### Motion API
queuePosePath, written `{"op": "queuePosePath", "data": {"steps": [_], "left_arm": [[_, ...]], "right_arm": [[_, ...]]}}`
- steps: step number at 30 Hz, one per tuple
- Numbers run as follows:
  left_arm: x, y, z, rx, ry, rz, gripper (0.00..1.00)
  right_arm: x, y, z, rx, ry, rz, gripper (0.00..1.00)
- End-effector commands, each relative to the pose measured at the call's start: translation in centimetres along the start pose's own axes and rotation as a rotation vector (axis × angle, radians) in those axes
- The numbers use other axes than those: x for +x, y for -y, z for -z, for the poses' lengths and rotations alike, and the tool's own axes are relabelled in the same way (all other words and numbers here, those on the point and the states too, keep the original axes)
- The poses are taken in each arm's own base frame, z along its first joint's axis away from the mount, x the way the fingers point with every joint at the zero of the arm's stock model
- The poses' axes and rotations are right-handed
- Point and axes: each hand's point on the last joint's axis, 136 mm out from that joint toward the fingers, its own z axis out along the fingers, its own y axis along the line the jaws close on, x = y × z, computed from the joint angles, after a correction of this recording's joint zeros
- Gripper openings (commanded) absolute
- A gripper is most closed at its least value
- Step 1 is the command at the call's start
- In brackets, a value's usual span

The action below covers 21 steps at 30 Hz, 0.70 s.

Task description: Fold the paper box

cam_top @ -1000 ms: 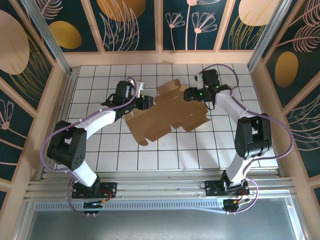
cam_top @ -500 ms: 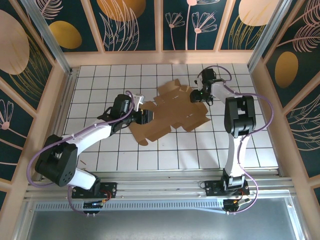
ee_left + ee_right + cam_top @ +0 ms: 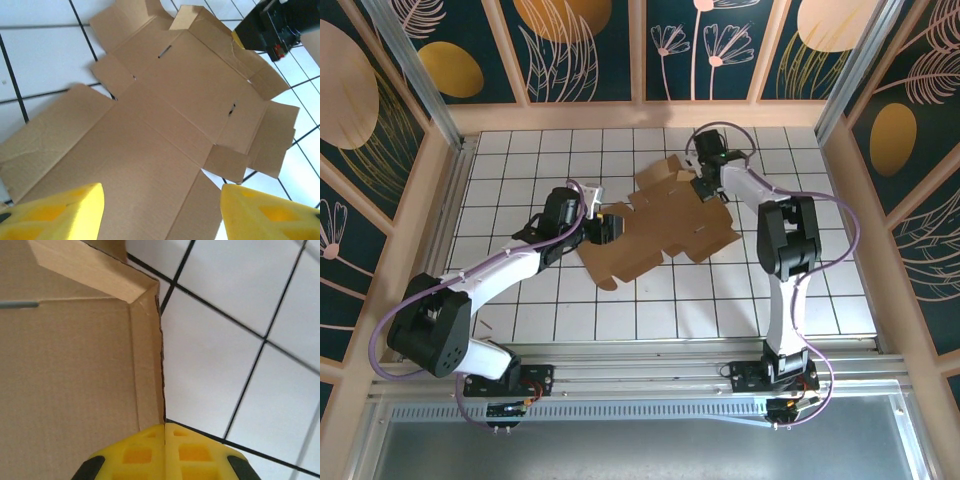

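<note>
The paper box [image 3: 660,225] lies as a flat brown die-cut sheet in the middle of the white gridded table [image 3: 520,170]. My left gripper [image 3: 610,228] hovers open over the sheet's left part; in the left wrist view its yellow fingers [image 3: 55,212] straddle the wide panel of the paper box [image 3: 165,115] without touching it. My right gripper [image 3: 705,190] is at the sheet's far right corner, shut on a raised side flap. In the right wrist view the paper box's [image 3: 75,365] thin edge runs straight into the closed right gripper [image 3: 165,427].
Wooden walls with painted panels enclose the table on three sides. An aluminium rail [image 3: 640,375] runs along the near edge by the arm bases. The right gripper's black body [image 3: 272,25] shows at the top right of the left wrist view.
The right arm has swung its elbow in and its gripper has shifted along the sheet's far right flap. The left gripper has moved slightly nearer over the sheet's left panel.
</note>
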Motion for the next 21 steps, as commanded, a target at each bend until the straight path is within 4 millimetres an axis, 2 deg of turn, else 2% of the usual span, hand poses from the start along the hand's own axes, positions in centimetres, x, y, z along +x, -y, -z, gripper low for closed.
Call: {"op": "queuePosePath", "data": {"steps": [1, 4, 9, 12, 16, 19, 21], "left_arm": [[-3.3, 0.8, 0.6, 0.002, 0.119, -0.110, 0.65], [-3.9, 1.0, 0.5, 0.004, 0.119, -0.128, 0.65], [-3.6, 1.5, 0.4, 0.044, 0.133, -0.100, 0.65], [-3.2, 1.5, 0.1, 0.058, 0.125, -0.078, 0.65], [-2.5, 1.5, -0.5, 0.074, 0.102, -0.054, 0.65], [-1.6, 1.5, -1.0, 0.093, 0.085, -0.042, 0.65], [-0.9, 1.0, -1.7, 0.084, 0.070, -0.044, 0.65]], "right_arm": [[-2.8, 2.3, 6.5, 0.223, 0.113, 0.260, 0.00], [-3.9, 2.3, 8.6, 0.190, 0.160, 0.254, 0.00], [-4.0, 1.9, 9.0, 0.205, 0.160, 0.266, 0.00], [-4.1, 1.0, 8.4, 0.169, 0.166, 0.253, 0.00], [-4.1, -1.6, 6.6, 0.094, 0.162, 0.268, 0.00], [-4.3, -2.4, 5.6, 0.141, 0.143, 0.318, 0.00], [-5.2, -2.4, 6.0, 0.166, 0.160, 0.325, 0.00]]}}
